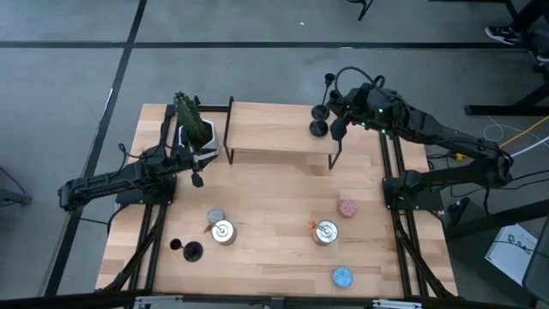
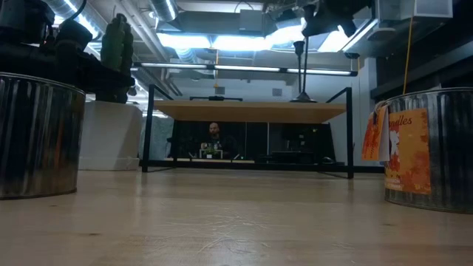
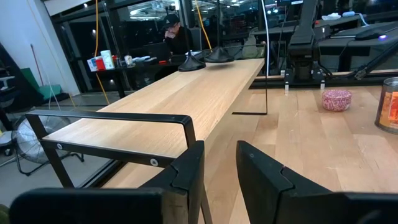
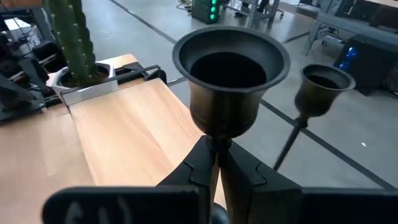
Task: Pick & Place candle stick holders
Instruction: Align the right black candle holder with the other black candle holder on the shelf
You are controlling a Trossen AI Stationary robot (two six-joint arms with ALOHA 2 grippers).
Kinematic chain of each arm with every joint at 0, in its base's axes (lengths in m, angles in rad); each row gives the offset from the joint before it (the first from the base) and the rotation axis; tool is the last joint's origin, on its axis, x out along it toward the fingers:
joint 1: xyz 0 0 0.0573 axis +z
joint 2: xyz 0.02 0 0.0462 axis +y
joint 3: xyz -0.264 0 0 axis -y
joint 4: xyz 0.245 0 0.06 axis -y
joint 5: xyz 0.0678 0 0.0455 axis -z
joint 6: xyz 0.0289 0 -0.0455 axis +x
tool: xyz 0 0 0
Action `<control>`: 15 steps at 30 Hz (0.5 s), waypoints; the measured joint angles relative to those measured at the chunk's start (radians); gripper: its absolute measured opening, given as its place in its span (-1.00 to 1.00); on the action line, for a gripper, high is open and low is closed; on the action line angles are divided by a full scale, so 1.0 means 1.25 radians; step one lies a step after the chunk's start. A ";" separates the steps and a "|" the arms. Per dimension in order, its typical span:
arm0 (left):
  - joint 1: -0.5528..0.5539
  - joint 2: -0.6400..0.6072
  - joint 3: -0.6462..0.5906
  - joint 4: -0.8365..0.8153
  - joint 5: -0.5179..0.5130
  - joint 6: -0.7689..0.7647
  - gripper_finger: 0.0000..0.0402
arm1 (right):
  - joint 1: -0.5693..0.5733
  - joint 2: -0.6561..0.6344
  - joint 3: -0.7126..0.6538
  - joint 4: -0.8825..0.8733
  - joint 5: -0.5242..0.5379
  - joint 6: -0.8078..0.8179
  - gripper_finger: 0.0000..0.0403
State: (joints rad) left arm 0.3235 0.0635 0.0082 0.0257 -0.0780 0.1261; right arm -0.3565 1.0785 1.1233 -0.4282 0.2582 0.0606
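Observation:
My right gripper [image 1: 340, 127] is over the right end of the raised wooden shelf [image 1: 274, 129] and is shut on a matte-black candle stick holder [image 4: 231, 68]. A second holder [image 4: 322, 84] stands just beyond it, its round base [image 1: 320, 112] on the shelf. Another dark base [image 1: 318, 130] shows beside my fingers. A further holder [image 1: 190, 251] is on the table at the near left. My left gripper [image 3: 221, 168] is open and empty at the shelf's left end [image 1: 198, 178]. My right gripper pinches the holder's thin stem [image 4: 217, 144] just under the cup, between its two fingers. The fingers come from the table's right side, slanting down, and lie across the stem. The holder is upright; its base is hidden, so I cannot tell whether it rests on the shelf.
A cactus in a white pot [image 1: 193, 124] stands at the shelf's left end. Two silver tins [image 1: 223, 232] [image 1: 324, 232], a grey disc [image 1: 215, 216], a pink disc [image 1: 346, 209] and a blue disc [image 1: 342, 276] lie on the near table. A person sits beyond the table [image 2: 214, 137].

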 joint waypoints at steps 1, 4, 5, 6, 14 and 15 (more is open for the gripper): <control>0.000 0.000 0.000 0.000 0.000 0.000 -0.56 | -0.003 -0.001 0.000 0.000 0.000 0.000 -0.89; 0.000 0.000 0.000 0.000 0.000 0.000 -0.56 | -0.016 -0.001 0.000 -0.013 0.000 0.002 -0.89; 0.000 0.000 0.000 0.000 0.000 0.000 -0.56 | -0.020 -0.001 0.000 -0.020 0.000 0.004 -0.89; 0.000 0.000 0.000 0.000 0.000 0.000 -0.56 | -0.024 -0.001 0.000 -0.026 -0.001 0.008 -0.89; 0.000 0.000 0.000 0.000 0.000 0.000 -0.56 | -0.042 -0.001 0.000 -0.048 -0.007 0.023 -0.89; 0.000 0.000 0.000 0.000 0.000 0.000 -0.56 | -0.045 -0.001 0.000 -0.048 -0.009 0.024 -0.89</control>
State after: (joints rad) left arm 0.3237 0.0635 0.0086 0.0254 -0.0777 0.1261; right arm -0.4126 1.0767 1.1233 -0.4883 0.2473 0.0910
